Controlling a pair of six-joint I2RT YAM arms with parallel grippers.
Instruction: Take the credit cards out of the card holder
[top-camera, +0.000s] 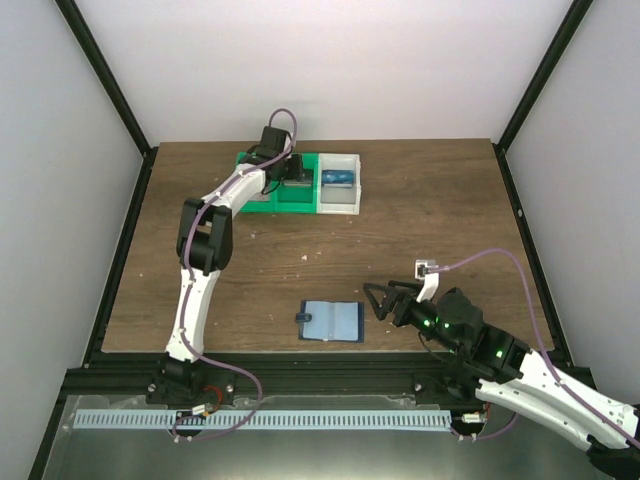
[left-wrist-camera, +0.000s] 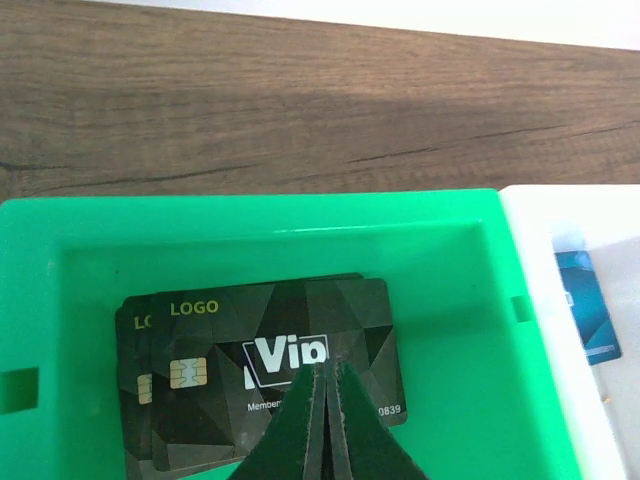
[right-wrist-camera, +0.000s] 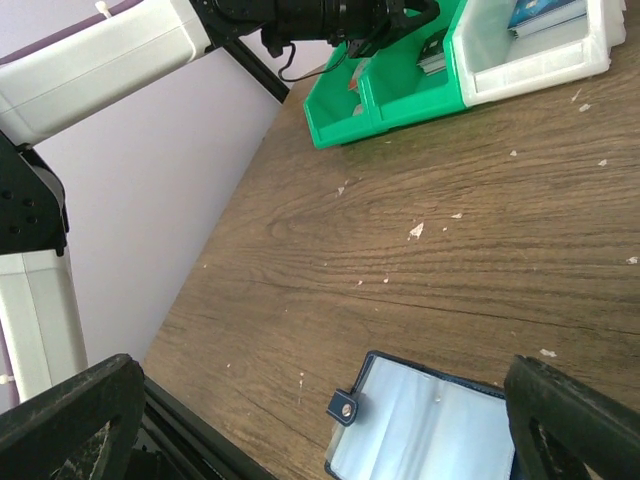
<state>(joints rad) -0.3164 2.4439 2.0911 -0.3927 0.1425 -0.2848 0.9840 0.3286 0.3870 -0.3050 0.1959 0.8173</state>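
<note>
Right fingers (right-wrist-camera: 70, 420) spread near open card holder (top-camera: 332, 321), tab pointing left.

The left arm (top-camera: 197, 270) rises from the lower left of the top view, bends at the elbow and stretches to upper centre. There the left gripper (top-camera: 291, 176) points down, its fingers (left-wrist-camera: 300, 420) pressed together. The right arm (top-camera: 530, 375) lies low across the lower right, and the right gripper (top-camera: 383, 300) faces left with its fingers (right-wrist-camera: 70, 415) spread wide.

Under left jaws: black faceted cards (left-wrist-camera: 270, 330), yellow and white lettering, green bin (left-wrist-camera: 250, 215). Between right jaws: dark-blue card holder (right-wrist-camera: 420, 430), pale-blue pockets.
</note>
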